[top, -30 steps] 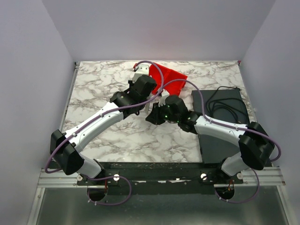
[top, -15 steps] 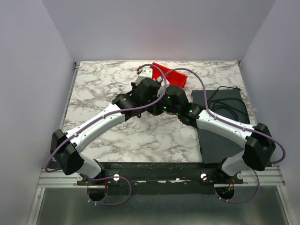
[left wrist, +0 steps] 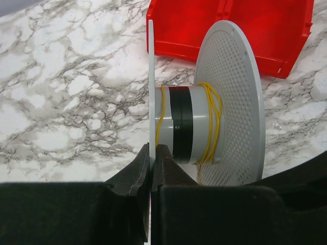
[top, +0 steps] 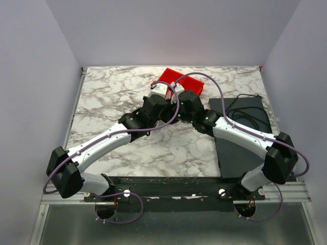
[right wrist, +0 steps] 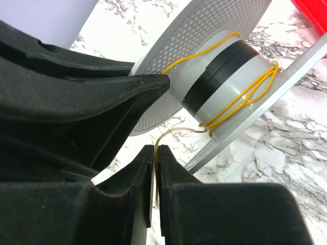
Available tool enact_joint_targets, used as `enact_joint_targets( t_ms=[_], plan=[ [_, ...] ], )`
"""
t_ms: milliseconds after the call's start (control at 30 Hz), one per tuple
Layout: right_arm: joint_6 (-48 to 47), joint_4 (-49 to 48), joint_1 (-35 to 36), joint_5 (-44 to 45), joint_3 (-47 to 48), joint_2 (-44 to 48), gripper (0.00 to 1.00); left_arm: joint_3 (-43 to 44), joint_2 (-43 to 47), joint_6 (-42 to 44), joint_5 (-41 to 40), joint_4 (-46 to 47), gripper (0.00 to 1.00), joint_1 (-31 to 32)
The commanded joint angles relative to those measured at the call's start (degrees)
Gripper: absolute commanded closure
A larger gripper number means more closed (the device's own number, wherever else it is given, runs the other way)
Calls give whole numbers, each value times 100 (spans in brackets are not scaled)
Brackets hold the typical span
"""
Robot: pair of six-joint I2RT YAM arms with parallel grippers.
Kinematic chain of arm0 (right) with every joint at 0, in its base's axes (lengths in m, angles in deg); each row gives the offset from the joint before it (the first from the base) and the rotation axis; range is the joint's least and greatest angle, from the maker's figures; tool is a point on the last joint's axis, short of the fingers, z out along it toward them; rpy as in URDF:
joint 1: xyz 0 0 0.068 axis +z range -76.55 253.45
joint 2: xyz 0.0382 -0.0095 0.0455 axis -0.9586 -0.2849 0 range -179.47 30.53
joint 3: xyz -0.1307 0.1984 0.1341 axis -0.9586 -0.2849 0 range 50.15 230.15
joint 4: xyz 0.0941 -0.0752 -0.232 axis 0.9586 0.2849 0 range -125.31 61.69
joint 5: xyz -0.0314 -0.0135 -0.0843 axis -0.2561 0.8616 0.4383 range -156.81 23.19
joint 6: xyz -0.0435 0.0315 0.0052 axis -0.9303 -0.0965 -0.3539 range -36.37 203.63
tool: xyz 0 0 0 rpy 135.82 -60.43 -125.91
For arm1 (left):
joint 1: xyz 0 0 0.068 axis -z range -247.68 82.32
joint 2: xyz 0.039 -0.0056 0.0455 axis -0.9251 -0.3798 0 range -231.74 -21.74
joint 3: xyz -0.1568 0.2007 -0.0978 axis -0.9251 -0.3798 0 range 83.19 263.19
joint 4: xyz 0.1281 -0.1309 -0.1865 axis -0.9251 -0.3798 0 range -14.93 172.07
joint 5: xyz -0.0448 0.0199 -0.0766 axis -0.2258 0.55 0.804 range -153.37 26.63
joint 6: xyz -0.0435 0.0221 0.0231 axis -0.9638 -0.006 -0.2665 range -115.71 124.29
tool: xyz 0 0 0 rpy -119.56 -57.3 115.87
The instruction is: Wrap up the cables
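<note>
A white spool [left wrist: 186, 125] with two round flanges and a black band on its hub carries a few turns of thin yellow cable [left wrist: 213, 120]. My left gripper [left wrist: 152, 153] is shut on the edge of the spool's thin flange [left wrist: 151, 76] and holds it above the marble table. In the right wrist view the spool [right wrist: 225, 87] is just ahead, and my right gripper [right wrist: 155, 153] is shut on the yellow cable [right wrist: 168, 133] that runs from the hub into the jaws. In the top view both grippers meet at the spool [top: 162, 89], left gripper [top: 156, 104], right gripper [top: 181, 102].
A red bin [top: 181, 81] lies at the back of the marble table [top: 107, 97], just behind the spool; it also shows in the left wrist view [left wrist: 230, 25]. A dark mat [top: 240, 138] with a thicker black cord [top: 245, 115] covers the right side.
The right gripper has moved toward the back, close to the red bin. The right gripper has come in beside the left one. The left arm's base link swung left.
</note>
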Motion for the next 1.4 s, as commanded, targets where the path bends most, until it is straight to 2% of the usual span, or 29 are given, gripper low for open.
enact_joint_targets(
  t_ms=[0, 333, 567, 700, 800, 967, 1067, 1167, 1367],
  plan=[
    [10, 239, -196, -39, 141, -71, 83, -115, 382, 971, 180, 945, 100, 35],
    [265, 191, -290, -93, 19, -126, 83, -117, 378, 946, 236, 954, 100, 35],
    [333, -7, -290, -138, -256, 251, 83, 85, 134, 825, 223, 721, 100, 35],
    [457, -355, -290, -142, -747, 799, 82, 331, -57, 351, 55, 417, 100, -29],
    [550, -897, -290, -31, -1358, 1345, 78, 430, -88, -46, 167, 245, 100, -115],
    [742, -1193, -305, 588, -1940, 1835, 72, 454, 0, -432, 223, 174, 100, -157],
    [952, -1309, -468, 867, -2273, 1851, 72, 460, 172, -515, 232, 173, 100, -165],
    [1283, -1913, -934, 532, -2791, 1701, 70, 480, 354, -555, 235, 160, 100, -161],
    [1495, -3007, -1247, -186, -2843, 524, 65, 586, 607, -637, 219, 104, 100, -163]
  ],
)
